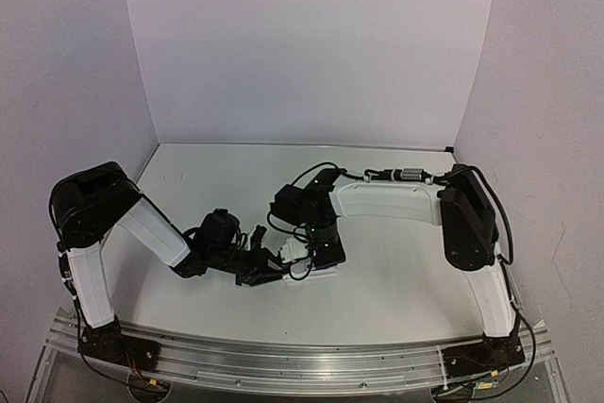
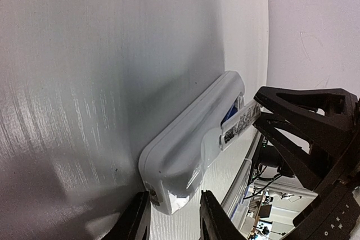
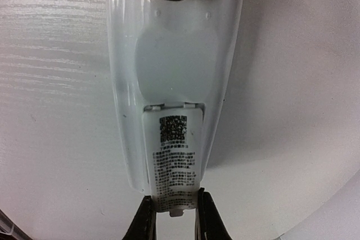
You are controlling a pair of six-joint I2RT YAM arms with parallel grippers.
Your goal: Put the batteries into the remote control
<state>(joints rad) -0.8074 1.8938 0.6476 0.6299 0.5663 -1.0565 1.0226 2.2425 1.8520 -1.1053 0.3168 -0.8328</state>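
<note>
The white remote control (image 2: 185, 139) lies button side down on the table, its back up (image 3: 169, 54). My right gripper (image 3: 174, 217) is shut on the small white cover piece (image 3: 175, 155) with a printed label. It holds the cover tilted over the battery recess. A sliver of one blue battery (image 2: 229, 113) shows under the cover (image 2: 242, 122); the other is hidden. My left gripper (image 2: 171, 220) straddles the remote's opposite end. One finger touches it and the other stands a little off. In the top view both grippers meet over the remote (image 1: 316, 269).
The white table (image 1: 396, 261) has white walls behind and at both sides. The metal rail (image 1: 302, 365) with the arm bases runs along the near edge. The two grippers face each other closely along the remote.
</note>
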